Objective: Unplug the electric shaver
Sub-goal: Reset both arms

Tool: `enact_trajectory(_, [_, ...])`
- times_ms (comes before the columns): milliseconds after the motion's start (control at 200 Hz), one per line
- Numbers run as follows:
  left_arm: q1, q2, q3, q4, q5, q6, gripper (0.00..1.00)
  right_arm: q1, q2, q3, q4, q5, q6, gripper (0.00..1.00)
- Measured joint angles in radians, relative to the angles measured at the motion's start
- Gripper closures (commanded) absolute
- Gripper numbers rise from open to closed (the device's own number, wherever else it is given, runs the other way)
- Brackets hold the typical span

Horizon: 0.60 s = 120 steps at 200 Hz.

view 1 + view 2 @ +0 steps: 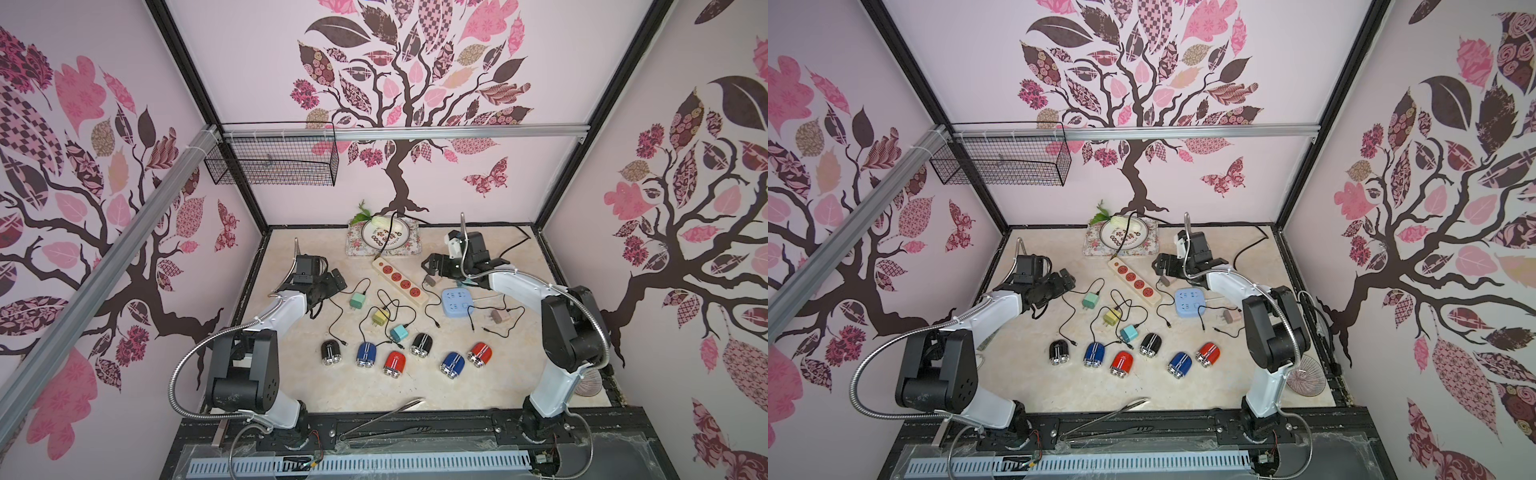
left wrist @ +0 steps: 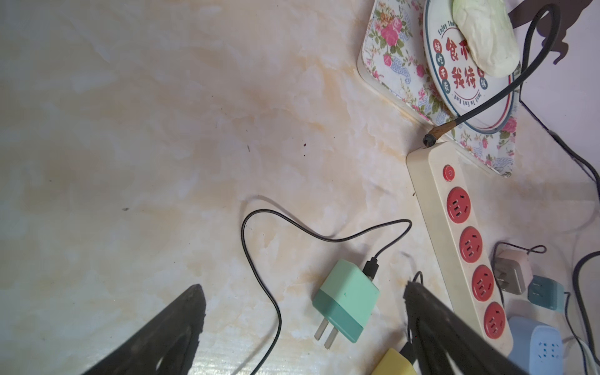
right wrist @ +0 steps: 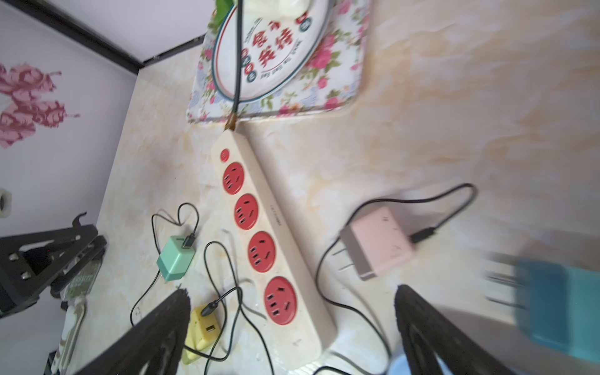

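Several small electric shavers, black (image 1: 331,352), blue (image 1: 366,354) and red (image 1: 394,364), lie in a row at the front of the table. A cream power strip (image 3: 279,240) lies mid-table, and all of its red sockets show empty. Loose on the table are green (image 2: 345,300), yellow (image 3: 203,328) and pink (image 3: 378,242) adapters with thin black cables. My left gripper (image 2: 302,292) is open above the green adapter. My right gripper (image 3: 292,292) is open over the strip's near end. A teal adapter (image 3: 558,302) shows blurred beside it, outside the fingers.
A pale blue cube socket (image 1: 456,302) sits right of the strip. A floral tray (image 1: 411,249) with a plate stands at the back. Metal tongs (image 1: 382,415) lie at the front edge. A ribbed dish (image 1: 588,384) is front right, and a wire basket (image 1: 270,162) hangs on the back wall.
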Motion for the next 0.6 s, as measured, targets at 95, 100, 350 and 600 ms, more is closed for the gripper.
enact_trajectory(95, [-0.022,-0.015,0.0,0.024,-0.058,0.03,0.02,-0.077,-0.052,-0.056,0.019,0.019,0.013,0.0])
enact_trajectory(100, [-0.023,-0.016,0.0,0.025,-0.06,0.031,0.02,-0.079,-0.055,-0.058,0.02,0.021,0.013,0.0])
enact_trajectory(350, [-0.045,-0.072,-0.035,0.177,-0.128,0.101,0.03,-0.149,-0.161,-0.124,0.032,0.14,0.011,0.0])
enact_trajectory(600, [-0.045,-0.155,-0.166,0.365,-0.198,0.193,0.02,-0.149,-0.225,-0.227,0.119,0.248,-0.038,0.0])
